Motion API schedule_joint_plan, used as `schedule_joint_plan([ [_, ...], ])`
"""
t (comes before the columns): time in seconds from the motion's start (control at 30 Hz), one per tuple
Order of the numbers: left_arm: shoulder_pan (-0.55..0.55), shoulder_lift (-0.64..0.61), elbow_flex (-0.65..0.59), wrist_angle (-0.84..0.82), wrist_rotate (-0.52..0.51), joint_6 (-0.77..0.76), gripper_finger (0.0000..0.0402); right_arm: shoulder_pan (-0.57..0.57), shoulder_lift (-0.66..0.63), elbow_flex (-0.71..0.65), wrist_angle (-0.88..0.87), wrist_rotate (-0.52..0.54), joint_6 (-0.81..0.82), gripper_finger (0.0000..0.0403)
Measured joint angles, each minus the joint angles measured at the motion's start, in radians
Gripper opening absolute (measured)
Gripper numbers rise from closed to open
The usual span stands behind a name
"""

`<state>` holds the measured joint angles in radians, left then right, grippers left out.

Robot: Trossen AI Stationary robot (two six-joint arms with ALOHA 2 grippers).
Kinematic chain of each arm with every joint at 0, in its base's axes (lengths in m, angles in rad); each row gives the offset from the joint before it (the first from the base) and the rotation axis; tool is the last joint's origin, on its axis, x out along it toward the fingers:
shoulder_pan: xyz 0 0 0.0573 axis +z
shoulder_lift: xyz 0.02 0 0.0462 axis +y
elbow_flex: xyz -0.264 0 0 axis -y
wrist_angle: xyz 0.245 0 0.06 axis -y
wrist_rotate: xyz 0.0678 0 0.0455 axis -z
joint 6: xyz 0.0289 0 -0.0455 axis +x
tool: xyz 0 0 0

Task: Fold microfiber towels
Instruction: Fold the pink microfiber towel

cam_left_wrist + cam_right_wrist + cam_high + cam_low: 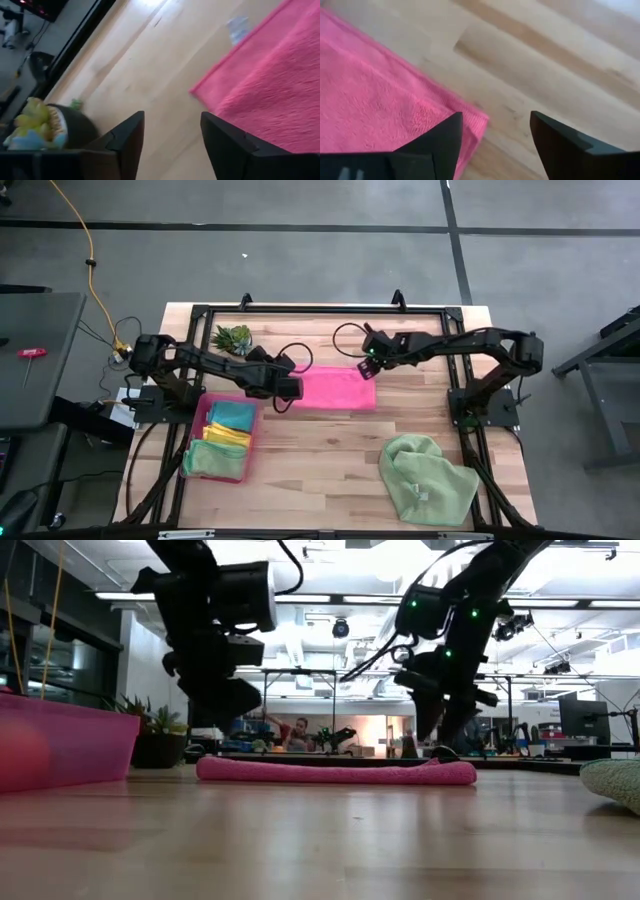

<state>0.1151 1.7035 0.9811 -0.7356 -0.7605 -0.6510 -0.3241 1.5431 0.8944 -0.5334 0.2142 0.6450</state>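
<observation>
Over pink towel (338, 388), empty spread claws (170, 145)

Folded towel (338, 388) lies mid-table between tray (199, 423) and crumpled towel (428, 480).

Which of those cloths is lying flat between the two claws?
The hot pink towel, folded flat mid-table between both claws. The pale green towel lies crumpled near the front edge, and the other cloths are in the pink tray.

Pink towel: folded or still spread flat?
Folded: the pink towel lies as a thick doubled strip, a narrow rectangle from above, both grippers off it.
</observation>
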Motion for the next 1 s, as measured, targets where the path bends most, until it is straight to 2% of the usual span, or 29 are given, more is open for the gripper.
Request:
schedule_joint_plan([
  [0.2, 0.043, -0.031, 0.000, -0.091, 0.008, 0.025, 0.0199, -0.025, -0.052, 0.000, 0.000, 0.003, -0.077, 0.0227],
  [0.37, 0.077, -0.073, 0.000, -0.091, 0.008, 0.081, 0.0200, -0.025, -0.083, 0.000, -0.004, 0.017, -0.104, 0.0227],
  [0.6, 0.102, -0.118, 0.000, -0.083, -0.088, 0.090, 0.0200, -0.025, -0.094, 0.000, -0.011, 0.038, -0.116, 0.0227],
  [0.83, 0.106, -0.135, 0.000, -0.072, -0.103, 0.113, 0.0200, -0.032, -0.094, 0.000, -0.046, 0.101, -0.103, 0.0227],
  [0.9, 0.106, -0.135, 0.000, -0.063, -0.085, 0.113, 0.0200, -0.042, -0.094, 0.000, -0.061, 0.101, -0.103, 0.0227],
  [1.0, 0.120, -0.135, 0.000, 0.018, 0.026, 0.174, 0.0200, -0.060, -0.094, 0.000, -0.086, 0.093, -0.122, 0.0227],
])
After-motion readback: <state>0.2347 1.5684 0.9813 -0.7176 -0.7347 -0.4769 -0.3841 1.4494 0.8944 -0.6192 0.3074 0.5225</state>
